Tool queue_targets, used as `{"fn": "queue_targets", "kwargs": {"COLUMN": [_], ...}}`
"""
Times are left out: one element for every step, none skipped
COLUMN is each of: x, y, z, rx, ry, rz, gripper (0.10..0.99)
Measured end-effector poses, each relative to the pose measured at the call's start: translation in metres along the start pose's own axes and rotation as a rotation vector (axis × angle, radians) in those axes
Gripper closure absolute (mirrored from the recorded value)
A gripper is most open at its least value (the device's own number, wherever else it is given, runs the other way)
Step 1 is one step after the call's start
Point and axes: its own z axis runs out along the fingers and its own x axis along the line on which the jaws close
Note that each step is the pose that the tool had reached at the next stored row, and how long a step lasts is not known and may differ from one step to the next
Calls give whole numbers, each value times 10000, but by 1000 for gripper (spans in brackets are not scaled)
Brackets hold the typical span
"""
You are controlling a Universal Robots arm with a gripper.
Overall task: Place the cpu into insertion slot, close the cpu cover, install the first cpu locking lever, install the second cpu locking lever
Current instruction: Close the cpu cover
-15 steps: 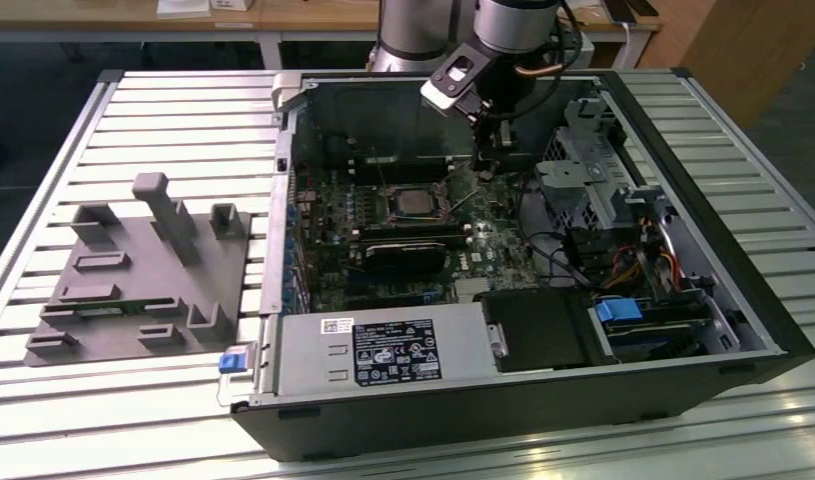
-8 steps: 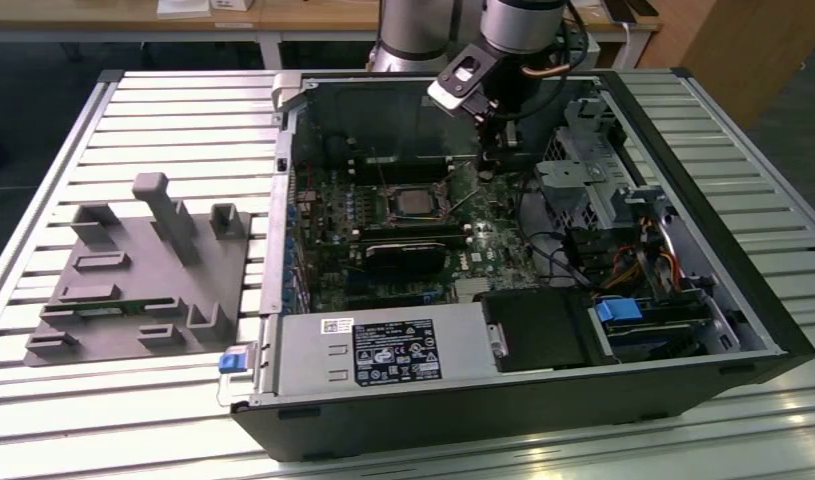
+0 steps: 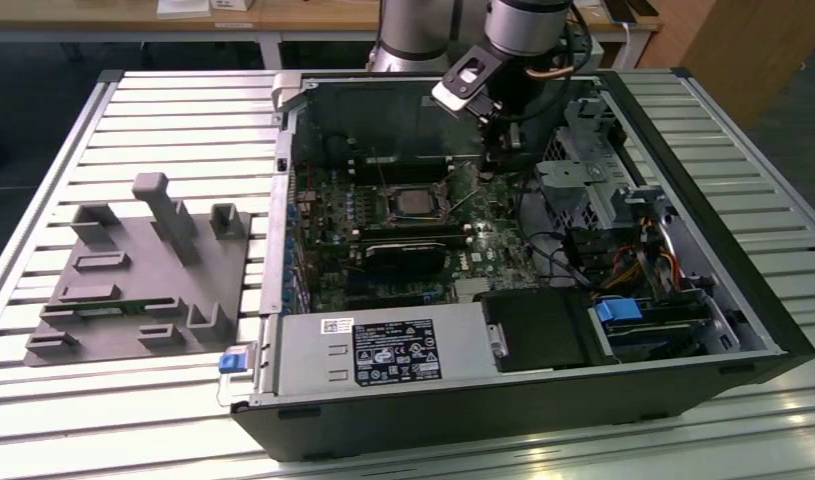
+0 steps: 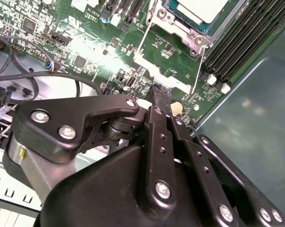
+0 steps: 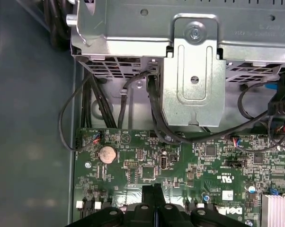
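The cpu (image 3: 411, 199) is a pale square chip lying in the insertion slot (image 3: 388, 212) on the green board inside the open computer case; the second wrist view shows the cpu (image 4: 199, 7) too. The silvery cpu cover (image 4: 173, 18) is still open, tilted up from the socket. Two thin wire locking levers (image 4: 143, 38) (image 4: 200, 66) stick out from the socket's corners. My gripper (image 3: 499, 158) hangs over the board to the exterior view's right of the socket. Its black fingertips (image 4: 155, 97) (image 5: 154, 193) are pressed together with nothing between them.
A metal drive cage (image 5: 192, 71) and black cables (image 5: 93, 101) stand close by the gripper. Long black memory slots (image 4: 237, 38) run beside the socket. A power supply (image 3: 380, 352) fills the case front. A grey fixture block (image 3: 140, 270) rests on the slatted table (image 3: 154, 110).
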Motion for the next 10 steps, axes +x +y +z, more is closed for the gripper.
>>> {"fn": "queue_targets", "kwargs": {"x": [1, 3, 6, 8, 10, 11, 13, 15, 16, 19], "y": [6, 13, 21, 31, 39, 47, 52, 55, 55, 56], "z": [4, 10, 16, 21, 28, 35, 42, 50, 60, 70], "rx": [14, 29, 49, 74, 99, 126, 151, 165, 172, 177], "ry": [0, 0, 0, 1, 1, 1, 1, 2, 1, 1], "rz": [0, 0, 0, 1, 1, 2, 2, 2, 3, 4], "gripper": [980, 980, 980, 980, 980, 980, 980, 980, 980, 980]}}
